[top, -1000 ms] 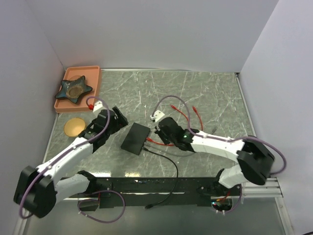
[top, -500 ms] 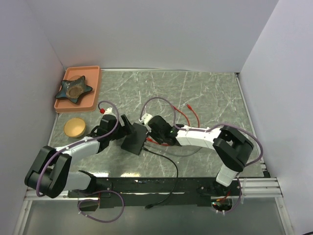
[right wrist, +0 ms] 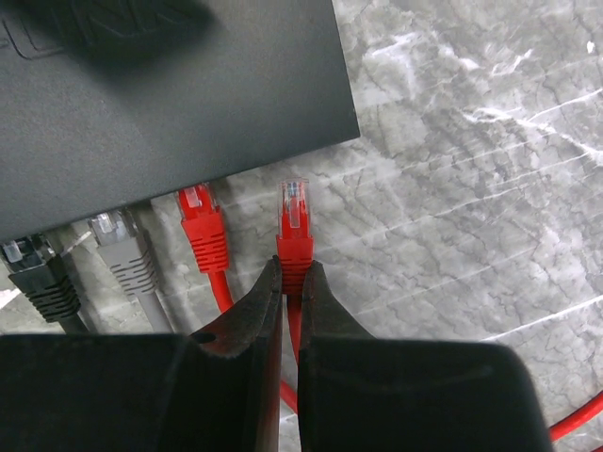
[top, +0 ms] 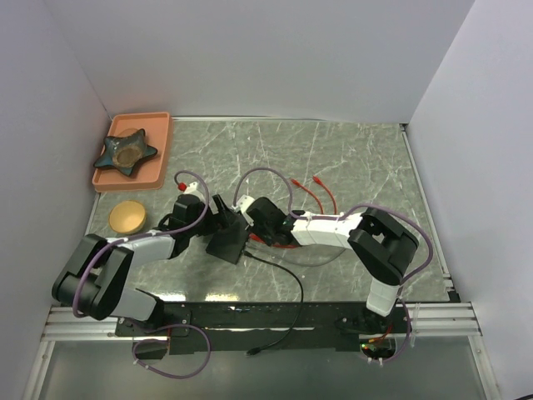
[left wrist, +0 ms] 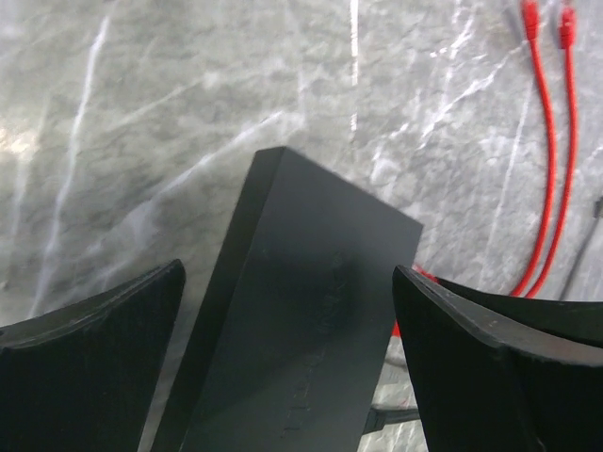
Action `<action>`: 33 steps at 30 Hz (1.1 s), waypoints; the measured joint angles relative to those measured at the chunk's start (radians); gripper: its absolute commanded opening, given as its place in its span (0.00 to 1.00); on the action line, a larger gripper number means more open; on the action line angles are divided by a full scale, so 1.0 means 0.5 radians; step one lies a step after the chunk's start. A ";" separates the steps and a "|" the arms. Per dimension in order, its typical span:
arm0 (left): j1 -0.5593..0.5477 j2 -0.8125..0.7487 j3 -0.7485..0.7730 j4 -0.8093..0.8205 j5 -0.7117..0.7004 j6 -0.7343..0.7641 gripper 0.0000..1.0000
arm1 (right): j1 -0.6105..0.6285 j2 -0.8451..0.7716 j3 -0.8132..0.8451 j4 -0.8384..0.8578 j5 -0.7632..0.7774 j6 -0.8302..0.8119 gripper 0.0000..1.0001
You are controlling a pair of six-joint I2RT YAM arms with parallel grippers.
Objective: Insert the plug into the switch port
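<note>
The right gripper [right wrist: 294, 278] clenches the red plug [right wrist: 293, 221] just short of the black switch box's [right wrist: 170, 104] edge, while the left gripper [left wrist: 287, 273] gapes, released, astride the box.

Hidden parts of the black box [right wrist: 170, 94]
You cannot see its port openings in the right wrist view; the lettering [right wrist: 113, 17] is cropped upper left, and the left wrist view cuts the box at bottom.

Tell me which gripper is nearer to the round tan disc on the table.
Left. The left gripper is to the right of the tan disc, open around the black box. The right gripper is farther right, beyond that box, shut on a red plug.
</note>
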 measured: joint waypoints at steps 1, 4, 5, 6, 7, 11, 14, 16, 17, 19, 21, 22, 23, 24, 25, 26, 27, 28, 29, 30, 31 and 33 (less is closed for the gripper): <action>0.000 0.019 0.000 0.017 0.014 0.000 0.99 | 0.000 0.000 0.004 0.000 0.000 0.000 0.00; 0.000 0.044 0.000 0.070 0.049 0.000 0.98 | 0.000 0.000 0.008 0.006 0.001 0.001 0.00; 0.000 0.053 0.000 0.085 0.057 0.001 0.98 | 0.000 0.000 0.008 0.007 0.000 0.001 0.00; 0.000 0.057 0.000 0.091 0.064 0.001 0.97 | 0.000 0.000 0.008 0.008 -0.001 0.001 0.00; 0.000 0.059 0.000 0.098 0.071 0.000 0.97 | 0.000 0.000 0.008 0.011 -0.002 0.001 0.00; 0.000 0.060 0.000 0.109 0.099 0.001 0.97 | 0.000 0.000 0.008 0.019 -0.004 0.005 0.00; 0.000 0.061 0.000 0.117 0.108 0.001 0.96 | 0.000 0.000 0.008 0.019 -0.015 0.008 0.00; 0.000 0.063 0.000 0.117 0.116 0.001 0.96 | 0.000 0.000 0.008 0.019 -0.022 0.008 0.00; 0.000 0.069 0.000 0.121 0.119 0.002 0.96 | 0.000 0.000 0.008 0.019 -0.025 0.008 0.00; 0.000 0.080 0.000 0.124 0.123 0.002 0.96 | 0.000 0.002 0.015 0.018 -0.034 0.009 0.00; 0.000 0.091 0.000 0.141 0.135 0.002 0.95 | 0.000 0.002 0.024 0.021 -0.036 0.009 0.00; 0.000 0.094 0.000 0.147 0.136 0.002 0.95 | 0.000 0.002 0.028 0.019 -0.037 0.009 0.00; 0.000 0.097 0.000 0.153 0.137 0.002 0.95 | 0.000 0.002 0.034 0.018 -0.040 0.010 0.00; 0.001 0.099 0.000 0.157 0.139 0.002 0.95 | 0.001 0.002 0.037 0.014 -0.040 0.009 0.00; 0.002 0.104 0.000 0.163 0.141 0.004 0.95 | 0.001 0.006 0.045 0.008 -0.040 0.009 0.00; 0.002 0.106 0.000 0.166 0.144 0.009 0.95 | 0.002 0.012 0.050 0.003 -0.040 0.009 0.00; 0.004 0.108 0.000 0.170 0.148 0.014 0.95 | 0.002 0.022 0.058 0.000 -0.040 0.009 0.00; 0.004 0.108 0.000 0.172 0.149 0.017 0.95 | 0.002 0.037 0.069 -0.006 -0.040 0.009 0.00; 0.004 0.108 0.000 0.172 0.148 0.018 0.95 | 0.002 0.053 0.082 -0.011 -0.039 0.009 0.00; 0.005 0.108 0.000 0.172 0.149 0.023 0.95 | 0.003 0.072 0.096 -0.019 -0.033 0.008 0.00; 0.008 0.108 0.000 0.173 0.150 0.024 0.95 | 0.006 0.087 0.106 -0.021 -0.025 0.009 0.00; 0.009 0.108 0.000 0.175 0.149 0.027 0.95 | 0.008 0.091 0.113 -0.024 -0.020 0.008 0.00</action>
